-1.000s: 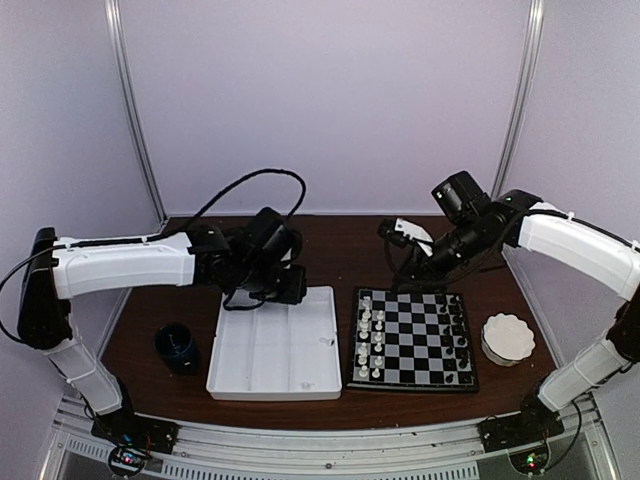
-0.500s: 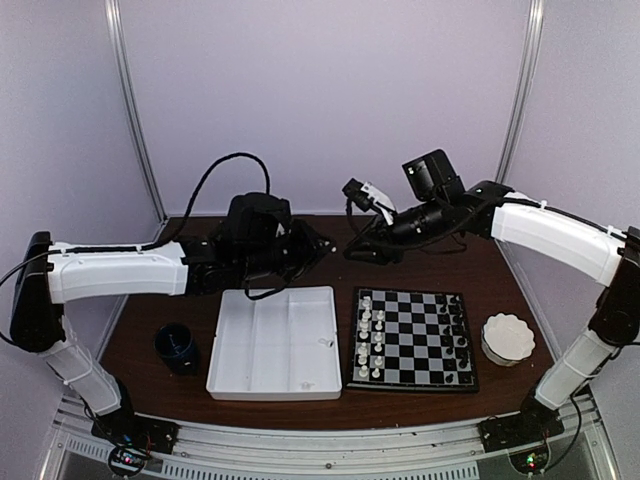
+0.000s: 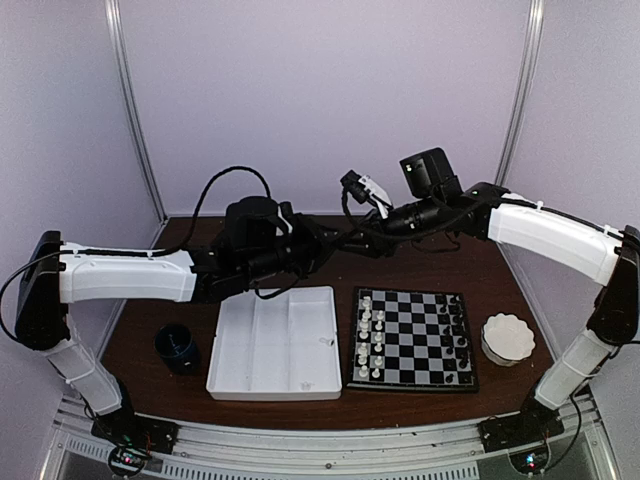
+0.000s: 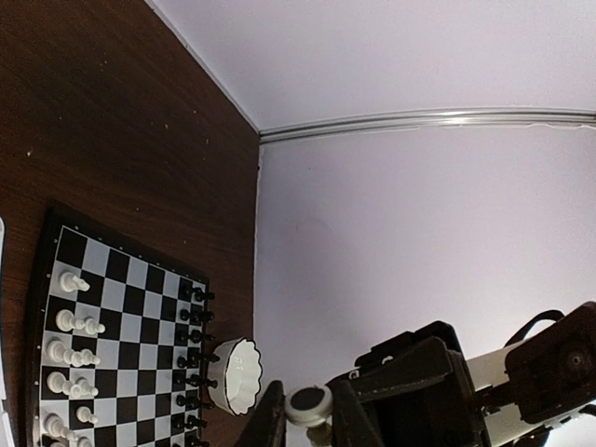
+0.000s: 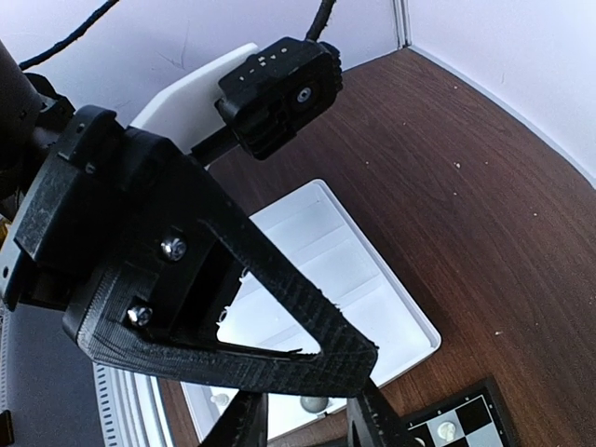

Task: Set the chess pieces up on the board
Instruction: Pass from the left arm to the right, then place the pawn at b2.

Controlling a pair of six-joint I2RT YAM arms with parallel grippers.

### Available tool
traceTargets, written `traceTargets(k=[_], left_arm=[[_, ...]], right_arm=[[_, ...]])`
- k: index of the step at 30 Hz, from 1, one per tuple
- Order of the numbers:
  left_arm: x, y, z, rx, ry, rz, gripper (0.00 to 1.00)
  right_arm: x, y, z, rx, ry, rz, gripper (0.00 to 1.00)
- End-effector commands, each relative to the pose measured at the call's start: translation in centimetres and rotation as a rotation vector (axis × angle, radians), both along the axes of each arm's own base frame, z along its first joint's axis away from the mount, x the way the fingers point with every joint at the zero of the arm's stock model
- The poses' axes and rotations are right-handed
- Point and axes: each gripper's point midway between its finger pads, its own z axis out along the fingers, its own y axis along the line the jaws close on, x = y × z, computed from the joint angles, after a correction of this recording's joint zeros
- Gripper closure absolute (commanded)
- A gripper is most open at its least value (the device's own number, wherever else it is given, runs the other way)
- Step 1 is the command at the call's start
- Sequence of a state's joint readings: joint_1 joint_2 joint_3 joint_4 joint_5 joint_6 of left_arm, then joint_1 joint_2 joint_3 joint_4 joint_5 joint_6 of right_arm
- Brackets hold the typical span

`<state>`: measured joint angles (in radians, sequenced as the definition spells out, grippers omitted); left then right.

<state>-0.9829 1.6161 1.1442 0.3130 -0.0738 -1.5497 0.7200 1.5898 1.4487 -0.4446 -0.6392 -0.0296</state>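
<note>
So the board is parked on the tabletop, with white pieces lined up along its left side and black pieces lined up along its right side. One more white piece is pinched in the left hand, with a finger pressed onto it from each side, and it's held up in the air behind the board's far-left corner. The right hand is poked in nose to nose with the left one at that same spot, fingers spread a bit. The piece can be seen in the gap between them, though whether it's touched by them can't be told tbh. A tray is set just left of the board, with a loose piece lying in it near the edge facing the board. A scalloped bowl is sat just right of the board, and a dark blue cup is found well left of it, past the tray.
</note>
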Motion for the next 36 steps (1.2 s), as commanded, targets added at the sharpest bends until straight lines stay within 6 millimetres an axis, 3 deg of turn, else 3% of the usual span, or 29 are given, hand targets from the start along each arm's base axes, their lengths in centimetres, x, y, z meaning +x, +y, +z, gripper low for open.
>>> traceTargets(k=[1, 4, 11, 16, 18, 20, 24, 28, 29, 30, 36], left_arm=[[-0.2, -1.3, 0.9, -0.09, 0.006, -0.04, 0.83], [-0.4, -1.7, 0.8, -0.107, 0.011, -0.048, 0.83], [-0.5, -1.9, 0.3, -0.11, 0.027, -0.058, 0.83], [-0.2, -0.9, -0.8, -0.046, 0.028, -0.037, 0.63], [0.3, 0.1, -0.9, 0.006, 0.0, -0.03, 0.45], [0.8, 1.8, -1.7, 0.092, -0.014, -0.011, 0.43], [2.1, 6.2, -2.9, 0.347, -0.055, -0.003, 0.39], [2.8, 10.5, -2.6, 0.702, -0.177, 0.004, 0.25], [2.9, 11.2, -2.2, 0.77, -0.219, 0.005, 0.07], [3.0, 11.9, -2.0, 0.825, -0.257, 0.005, 0.03], [2.9, 14.0, -1.4, 0.974, -0.363, 0.012, 0.02]], right_arm=[[0.6, 0.1, 1.6, 0.034, -0.04, -0.039, 0.72], [0.9, 0.1, 1.9, 0.039, -0.046, -0.048, 0.75], [1.3, 0.1, 1.8, 0.044, -0.033, -0.073, 0.96], [1.5, -0.7, 1.7, 0.021, -0.04, -0.076, 1.0], [1.6, -1.7, 1.3, -0.01, -0.056, -0.074, 1.0], [2.0, -3.0, 0.5, -0.046, -0.056, -0.082, 1.0], [1.6, -5.5, -2.8, -0.24, -0.068, -0.026, 1.0], [1.0, -8.2, -6.8, -0.485, -0.109, 0.077, 1.0], [0.9, -8.7, -7.7, -0.54, -0.104, 0.107, 1.0], [0.7, -9.3, -8.6, -0.591, -0.094, 0.138, 1.0], [0.8, -11.5, -13.4, -0.853, 0.014, 0.269, 1.0]])
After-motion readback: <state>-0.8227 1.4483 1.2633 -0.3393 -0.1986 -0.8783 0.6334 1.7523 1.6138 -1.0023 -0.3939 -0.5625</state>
